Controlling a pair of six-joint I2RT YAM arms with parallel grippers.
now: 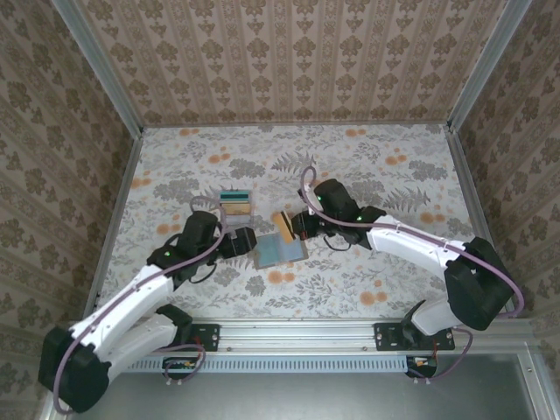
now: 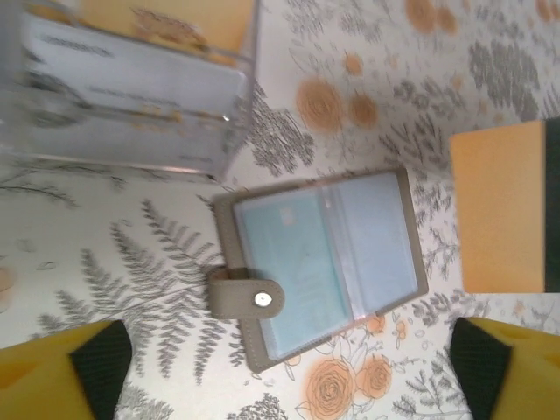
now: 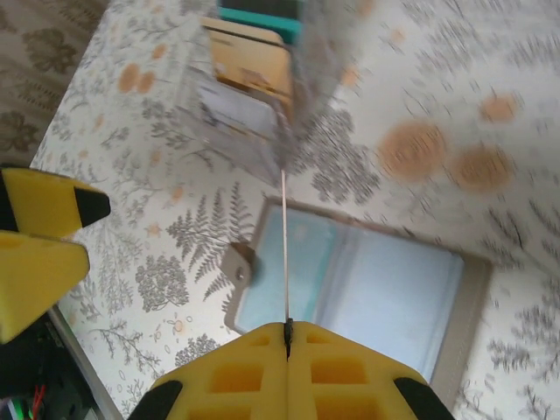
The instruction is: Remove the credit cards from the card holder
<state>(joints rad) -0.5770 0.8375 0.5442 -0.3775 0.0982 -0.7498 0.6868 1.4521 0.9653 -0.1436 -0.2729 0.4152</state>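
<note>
Right fingers [image 3: 262, 350] pinch orange card [image 2: 499, 206] edge-on — card holder [image 2: 324, 262] beneath, edges free.

Card box [image 2: 131, 87] near card holder [image 2: 319, 262]

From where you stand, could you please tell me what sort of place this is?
Probably a small robot test booth rather than a real room: wallpapered panels in metal framing enclose a table with a floral cover, and a left arm and right arm are bolted to a rail at its near edge.
</note>
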